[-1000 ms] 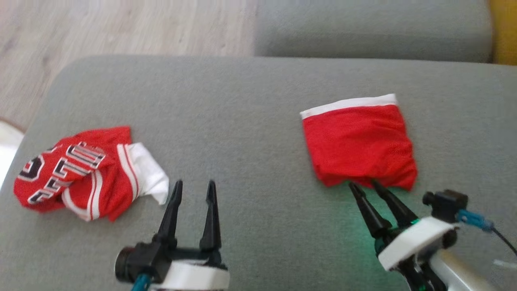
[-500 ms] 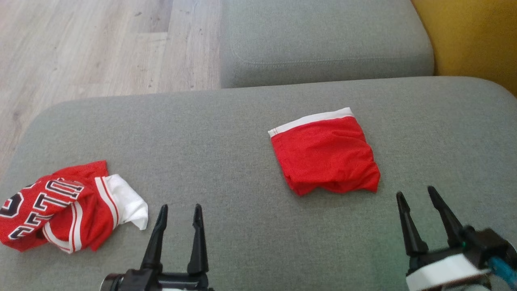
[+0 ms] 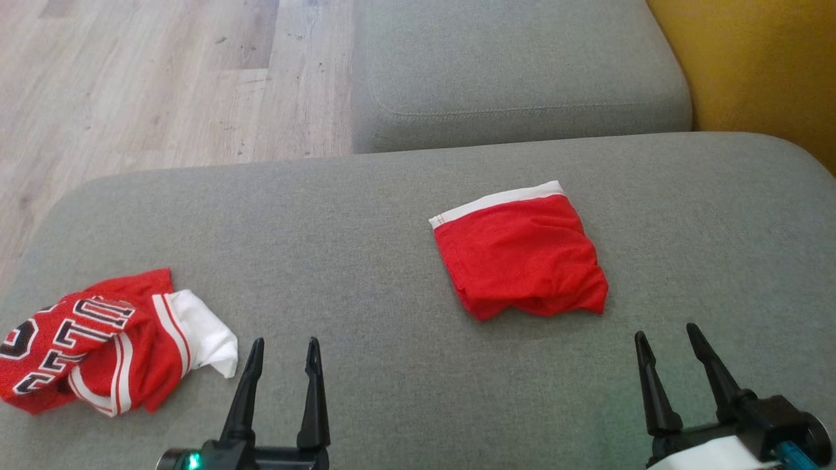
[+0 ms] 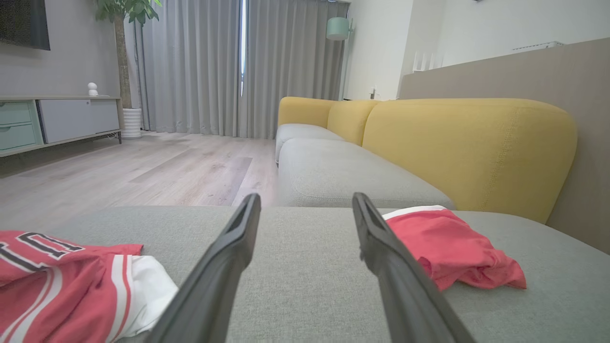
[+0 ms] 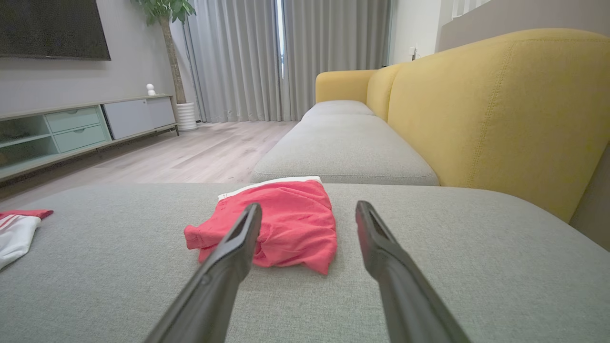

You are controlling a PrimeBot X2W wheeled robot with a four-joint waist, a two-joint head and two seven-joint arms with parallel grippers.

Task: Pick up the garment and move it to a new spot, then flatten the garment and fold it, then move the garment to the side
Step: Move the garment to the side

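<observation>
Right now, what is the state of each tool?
Left tool: open, holding nothing.
Right tool: open, holding nothing.

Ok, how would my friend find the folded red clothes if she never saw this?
Look at the big grey cushion beside the yellow sofa back. Two red clothes lie on it, and the folded garment is the right-hand one. Unlike the crumpled jersey with letters on the left, it is a plain red square with one white band.
</observation>
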